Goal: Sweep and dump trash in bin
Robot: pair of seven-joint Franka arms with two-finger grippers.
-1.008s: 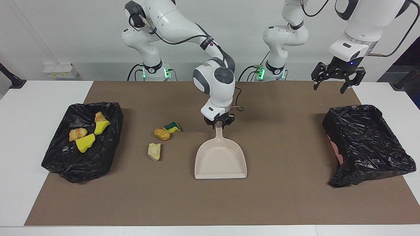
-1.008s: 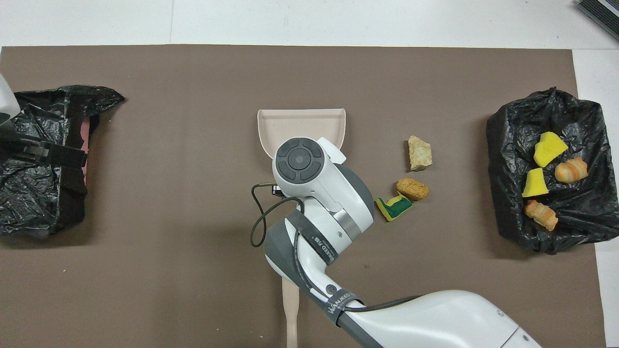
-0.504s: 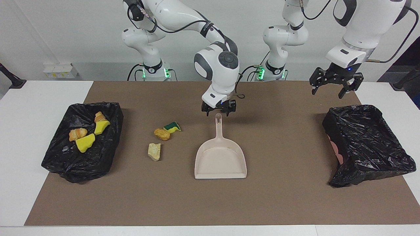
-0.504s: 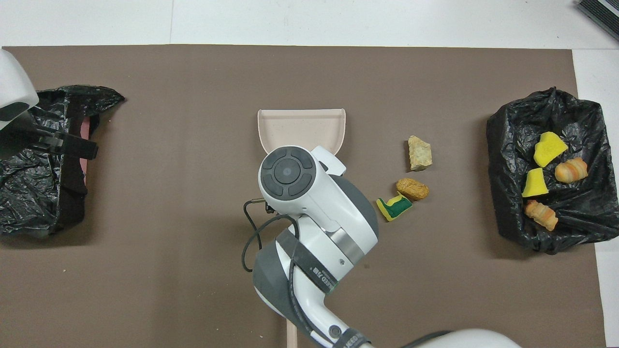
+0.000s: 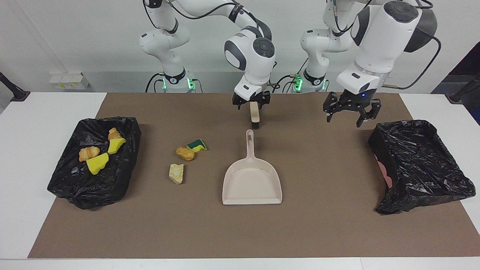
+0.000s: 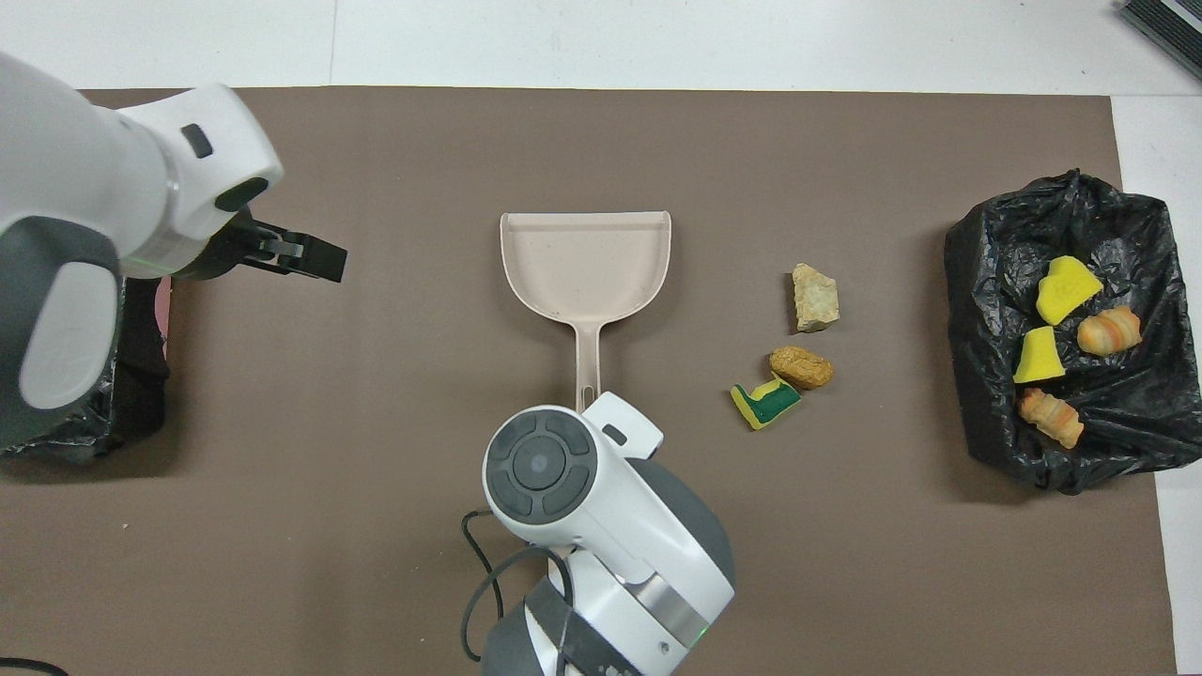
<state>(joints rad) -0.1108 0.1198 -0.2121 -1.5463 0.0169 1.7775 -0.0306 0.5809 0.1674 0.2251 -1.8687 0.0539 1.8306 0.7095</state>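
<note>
The dustpan (image 5: 252,180) has been let go by the right gripper (image 5: 251,101), which is now raised over the brush (image 5: 255,116) with its fingers spread and nothing held. The left gripper (image 5: 350,111), also spread and empty, has been moved from over the empty bin (image 5: 420,165) toward the table's middle. Three scraps (image 5: 186,153) are left unmoved on the mat beside the dustpan; four scraps (image 5: 98,153) are seen in the bin (image 5: 93,183) at the right arm's end.
</note>
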